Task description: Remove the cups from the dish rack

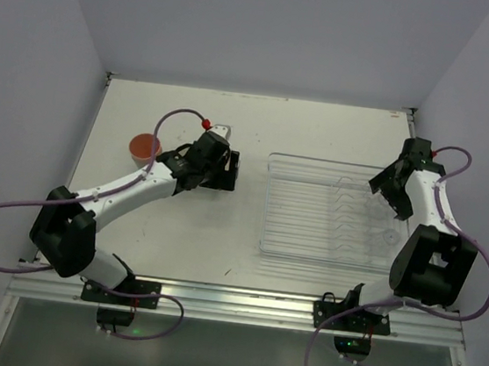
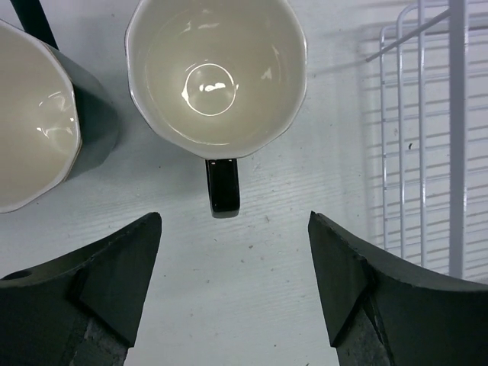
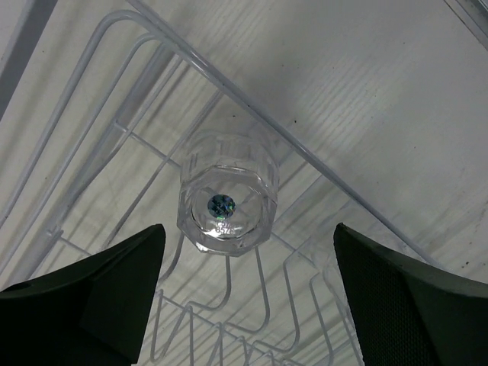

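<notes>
Dish rack: white wire dish rack (image 1: 298,220) on the right half of the white tabletop (image 1: 177,228); its thin ribbed dividers run in rows.
Clear glass: one clear glass (image 3: 227,194) sits inside the dish rack among the dividers and close to one of its walls; whether it is upright cannot be told.
Right end effector: the right end effector (image 3: 249,229) hovers over the dish rack's right side with its fingers spread wide. The clear glass lies between and beyond them, and they touch nothing.
Black handled mug: the black handled mug (image 2: 216,72) stands upright on the tabletop left of the dish rack and outside it, with its cream inside showing.
Dark teal mug: the dark teal mug (image 2: 30,114) stands upright just beside the black handled mug, on the side farther from the dish rack.
Left end effector: the left end effector (image 2: 235,221) is left of the dish rack with its fingers spread and nothing between them. It sits just short of the black handled mug's handle.
Pink tumbler: the pink tumbler (image 1: 144,146) stands on the tabletop, well apart from the dish rack on its left.
</notes>
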